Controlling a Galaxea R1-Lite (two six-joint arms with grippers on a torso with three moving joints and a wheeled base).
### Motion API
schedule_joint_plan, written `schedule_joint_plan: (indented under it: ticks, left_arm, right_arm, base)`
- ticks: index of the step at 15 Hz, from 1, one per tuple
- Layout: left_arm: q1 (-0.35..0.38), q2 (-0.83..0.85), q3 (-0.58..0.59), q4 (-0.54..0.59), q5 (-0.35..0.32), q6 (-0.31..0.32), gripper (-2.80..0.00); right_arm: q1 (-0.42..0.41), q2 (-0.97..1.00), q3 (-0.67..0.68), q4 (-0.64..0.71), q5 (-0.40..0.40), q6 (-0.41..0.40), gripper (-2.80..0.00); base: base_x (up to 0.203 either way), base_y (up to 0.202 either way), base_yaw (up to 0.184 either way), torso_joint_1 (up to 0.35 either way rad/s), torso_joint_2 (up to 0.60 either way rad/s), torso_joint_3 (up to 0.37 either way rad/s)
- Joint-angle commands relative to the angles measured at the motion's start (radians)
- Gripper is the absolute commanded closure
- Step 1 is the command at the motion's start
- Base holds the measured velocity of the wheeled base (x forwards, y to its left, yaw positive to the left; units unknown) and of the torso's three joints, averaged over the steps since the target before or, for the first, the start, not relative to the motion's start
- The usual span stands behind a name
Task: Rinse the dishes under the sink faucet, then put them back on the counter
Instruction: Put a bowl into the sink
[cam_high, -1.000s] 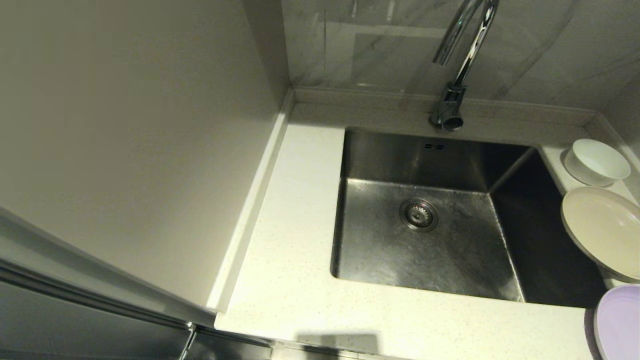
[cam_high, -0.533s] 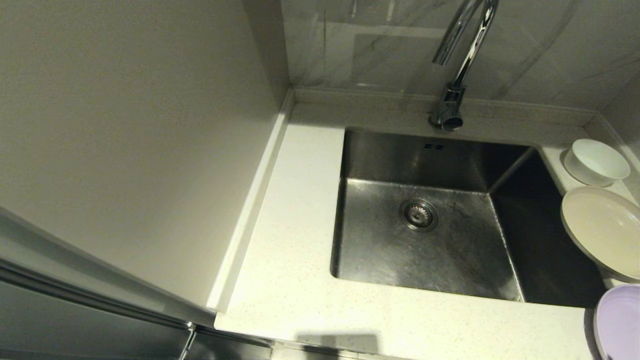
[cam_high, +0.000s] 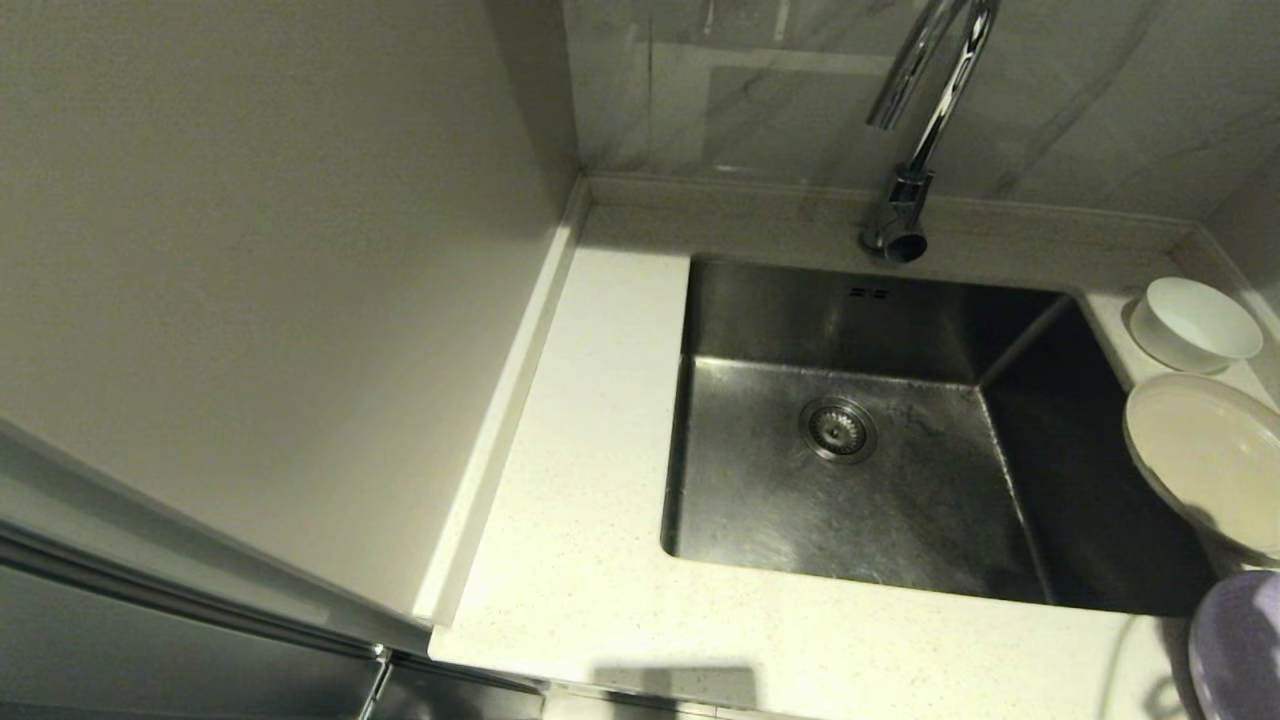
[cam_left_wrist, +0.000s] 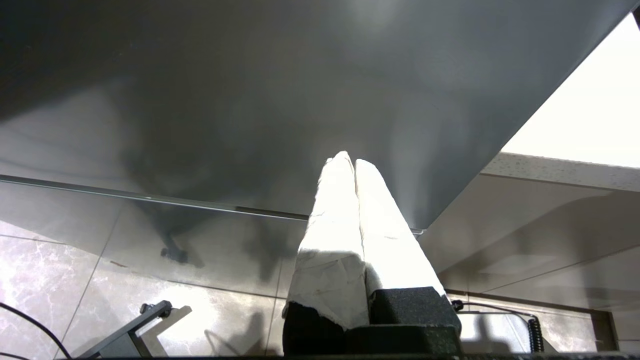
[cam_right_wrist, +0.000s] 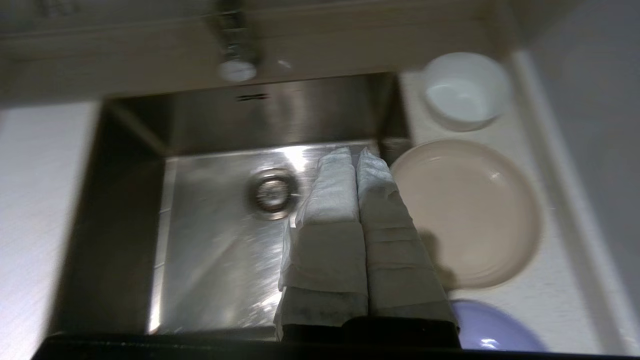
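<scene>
White bowl (cam_high: 1195, 320), beige plate (cam_high: 1210, 460), lavender plate (cam_high: 1240, 645), on counter (cam_high: 590, 560) beside sink (cam_high: 850, 480)

Deep square stainless steel sink (cam_high: 880, 330) set into white speckled stone counter (cam_high: 590, 480), with round metal drain strainer (cam_high: 838, 430) on its scuffed bottom. Tall shiny chrome gooseneck faucet (cam_high: 915, 140) behind on the raised beige back ledge (cam_high: 720, 200). Along the right: small white round bowl (cam_high: 1195, 322), cream-beige round plate (cam_high: 1215, 460), pale lavender round plate (cam_high: 1240, 645), nearest last.
</scene>
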Motion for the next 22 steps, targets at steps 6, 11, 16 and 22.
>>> schedule_joint_plan:
  ticks: [6, 11, 16, 22]
  left_arm:
    - [0.000, -0.003, 0.000, 0.000, 0.000, 0.000, 0.00]
    - [-0.001, -0.004, 0.000, 0.000, 0.000, 0.000, 0.00]
    - [0.000, -0.005, 0.000, 0.000, 0.000, 0.000, 0.00]
    - [-0.001, -0.003, 0.000, 0.000, 0.000, 0.000, 0.00]
  right_arm:
    - [0.001, 0.578, -0.532, 0.302, -0.264, -0.179, 0.00]
    - [-0.004, 0.769, -0.630, 0.296, -0.274, -0.188, 0.00]
    - [-0.058, 0.890, -0.655, 0.178, -0.289, -0.180, -2.80]
    - [-0.145, 1.030, -0.757, 0.165, -0.275, -0.016, -2.80]
  base:
    - [0.000, 0.000, 0.000, 0.000, 0.00, 0.000]
    - [0.000, 0.000, 0.000, 0.000, 0.00, 0.000]
    - [0.000, 0.000, 0.000, 0.000, 0.00, 0.000]
    - [0.000, 0.000, 0.000, 0.000, 0.00, 0.000]
